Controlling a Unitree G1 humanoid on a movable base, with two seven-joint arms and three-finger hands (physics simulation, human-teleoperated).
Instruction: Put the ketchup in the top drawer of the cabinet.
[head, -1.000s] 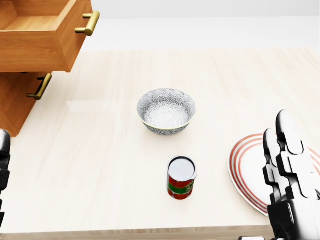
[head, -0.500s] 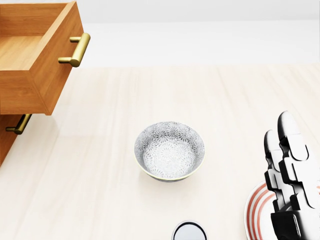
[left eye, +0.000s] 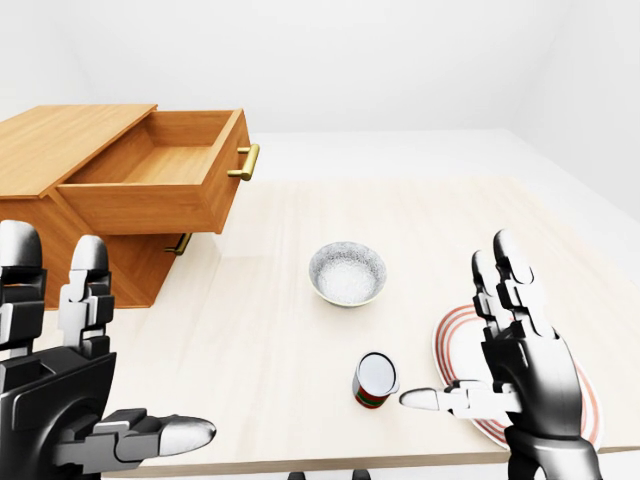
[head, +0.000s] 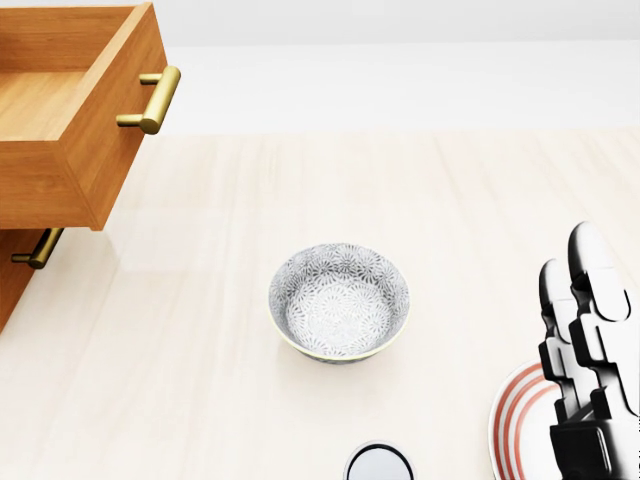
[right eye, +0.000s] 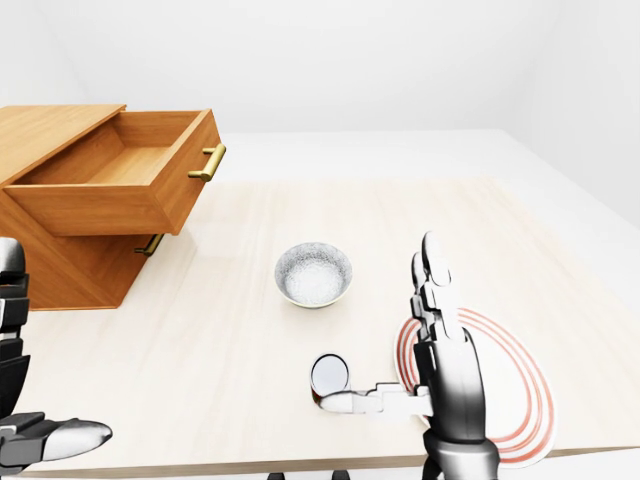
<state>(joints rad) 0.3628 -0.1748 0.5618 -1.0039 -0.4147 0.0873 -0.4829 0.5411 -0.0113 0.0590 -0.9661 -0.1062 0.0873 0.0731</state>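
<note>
Cabinet (left eye: 60, 200): on the table (left eye: 300, 330), at the left in the left-eye view.
Top drawer (left eye: 160, 185): pulled out over the table, above the lower drawer handle (left eye: 180, 244).
Bowl (left eye: 347, 273): mid-table, right of the cabinet.
Can (left eye: 374, 380): below the bowl, near the table's bottom edge.
Plate (left eye: 455, 345): right of the can, partly behind the right hand (left eye: 515, 365).
Left hand (left eye: 60, 390): bottom left, below the cabinet.

Both three-finger hands raised, fingers spread and empty.

The black-and-white right hand (left eye: 520, 345) stands upright, two fingers (left eye: 510, 280) pointing up, its thumb stretched sideways toward the left of the left-eye view. The matching left hand (left eye: 70, 370) mirrors it, fingers up, thumb (left eye: 170, 435) reaching right. Neither hand grips anything.
</note>
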